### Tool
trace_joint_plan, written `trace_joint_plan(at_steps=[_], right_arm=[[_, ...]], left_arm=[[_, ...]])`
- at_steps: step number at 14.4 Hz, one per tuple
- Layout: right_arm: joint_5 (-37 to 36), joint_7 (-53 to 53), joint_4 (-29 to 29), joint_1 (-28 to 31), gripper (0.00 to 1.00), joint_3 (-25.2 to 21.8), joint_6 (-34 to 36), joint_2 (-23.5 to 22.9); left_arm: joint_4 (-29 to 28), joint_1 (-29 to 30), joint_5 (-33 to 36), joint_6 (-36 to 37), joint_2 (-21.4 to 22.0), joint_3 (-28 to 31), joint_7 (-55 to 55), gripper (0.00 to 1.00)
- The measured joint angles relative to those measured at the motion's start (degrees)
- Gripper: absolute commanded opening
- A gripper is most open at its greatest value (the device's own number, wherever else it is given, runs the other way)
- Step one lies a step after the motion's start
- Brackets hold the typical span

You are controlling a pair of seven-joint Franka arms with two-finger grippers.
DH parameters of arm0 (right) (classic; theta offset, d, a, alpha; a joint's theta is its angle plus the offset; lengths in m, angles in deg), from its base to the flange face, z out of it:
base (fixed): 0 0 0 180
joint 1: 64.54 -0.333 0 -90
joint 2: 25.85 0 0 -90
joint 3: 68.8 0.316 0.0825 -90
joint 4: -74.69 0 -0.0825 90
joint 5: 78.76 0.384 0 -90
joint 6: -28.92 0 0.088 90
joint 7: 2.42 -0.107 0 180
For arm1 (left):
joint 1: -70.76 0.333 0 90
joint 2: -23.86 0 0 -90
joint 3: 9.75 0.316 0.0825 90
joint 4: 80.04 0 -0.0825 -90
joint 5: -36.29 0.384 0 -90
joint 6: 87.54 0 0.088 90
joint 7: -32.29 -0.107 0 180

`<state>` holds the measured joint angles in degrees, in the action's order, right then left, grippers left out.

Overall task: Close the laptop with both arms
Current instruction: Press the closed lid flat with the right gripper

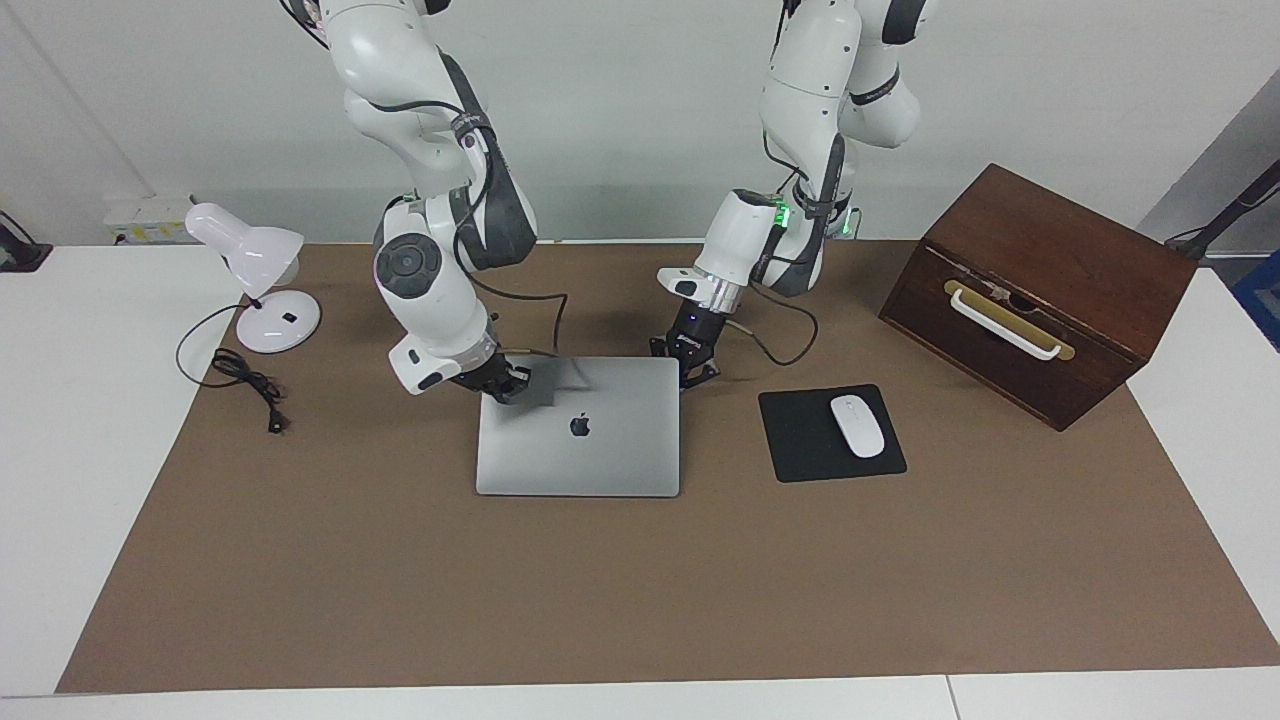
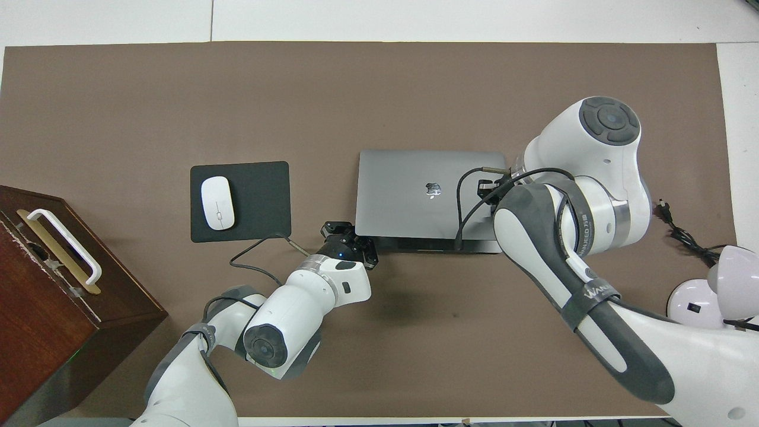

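Both grippers shut — right gripper (image 1: pixel 503 384) on laptop (image 1: pixel 590 445) lid.

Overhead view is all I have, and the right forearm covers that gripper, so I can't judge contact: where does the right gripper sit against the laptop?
Observer: In the facing view the right gripper, shut, rests on the laptop lid, at its corner nearer the robots, toward the right arm's end.
Operator: And the left one, on the lid or off it?
Observer: The left gripper, shut, stands low at the lid's other near corner, just off its edge. I cannot tell whether it touches.
Operator: How far down is the lid?
Observer: Only partway; its edge nearer the robots is still well off the base.
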<state>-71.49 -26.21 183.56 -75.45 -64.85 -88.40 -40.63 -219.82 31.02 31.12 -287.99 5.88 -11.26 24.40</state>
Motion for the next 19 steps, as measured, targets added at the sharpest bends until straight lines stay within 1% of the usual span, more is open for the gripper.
trace_joint_plan(at_steps=[5,19], right_arm=[[0.00,0.00,1.55,0.00,0.00,0.00,-2.55,-0.24],[0.00,0.00,1.89,-0.25,0.00,0.02,-3.03,-0.25]], left_arm=[[0.00,-0.06,0.00,-0.02,-0.01,0.06,0.00,0.00],[0.00,-0.26,0.00,-0.04,-0.02,0.26,-0.01,0.00]])
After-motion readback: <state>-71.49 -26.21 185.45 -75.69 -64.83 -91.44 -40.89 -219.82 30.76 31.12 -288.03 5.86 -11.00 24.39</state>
